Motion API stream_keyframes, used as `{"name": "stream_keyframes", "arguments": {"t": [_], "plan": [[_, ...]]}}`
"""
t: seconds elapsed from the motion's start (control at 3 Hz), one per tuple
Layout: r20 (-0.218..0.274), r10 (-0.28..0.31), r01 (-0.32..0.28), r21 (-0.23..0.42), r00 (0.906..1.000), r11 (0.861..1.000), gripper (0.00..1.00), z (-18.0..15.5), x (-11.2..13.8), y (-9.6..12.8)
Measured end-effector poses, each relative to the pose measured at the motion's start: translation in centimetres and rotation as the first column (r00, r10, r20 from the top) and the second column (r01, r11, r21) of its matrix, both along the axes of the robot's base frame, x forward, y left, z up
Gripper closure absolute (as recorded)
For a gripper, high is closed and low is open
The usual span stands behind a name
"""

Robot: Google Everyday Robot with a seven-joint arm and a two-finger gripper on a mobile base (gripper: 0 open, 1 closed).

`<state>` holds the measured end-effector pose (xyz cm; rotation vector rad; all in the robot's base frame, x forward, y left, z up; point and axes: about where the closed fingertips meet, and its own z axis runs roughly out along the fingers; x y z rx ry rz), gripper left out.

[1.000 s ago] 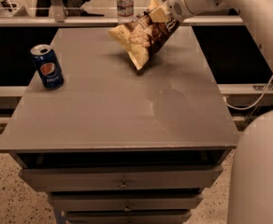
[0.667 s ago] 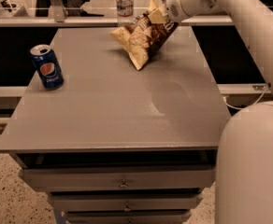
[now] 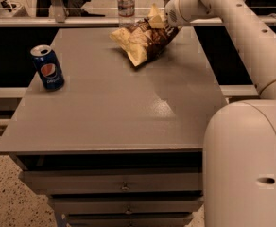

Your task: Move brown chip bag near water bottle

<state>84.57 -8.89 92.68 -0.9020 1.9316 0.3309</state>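
1. Releasing the crinkly dark brown chip bag's (image 3: 140,39) raised end, the two-finger gripper (image 3: 162,26) is hovering at the grey table's (image 3: 128,112) far side.
2. Bag travel is stopping just beside the clear plastic water bottle (image 3: 126,4); release is under way.

Grey table (image 3: 128,112) carries Pepsi can (image 3: 47,67) at left, water bottle (image 3: 126,4) and brown chip bag (image 3: 140,38) at back, end effector (image 3: 163,24) releasing bag.

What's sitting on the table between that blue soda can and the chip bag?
Nothing: in the camera view only bare table lies between the Pepsi can and the brown chip bag. The gripper is at the bag's upper right end.
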Motion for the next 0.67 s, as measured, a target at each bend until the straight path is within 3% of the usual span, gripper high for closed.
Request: {"name": "stream_keyframes", "arguments": {"t": [0.67], "plan": [[-0.010, -0.006, 0.006, 0.003, 0.9999, 1.000, 0.12, -0.91, 0.46, -0.65]]}}
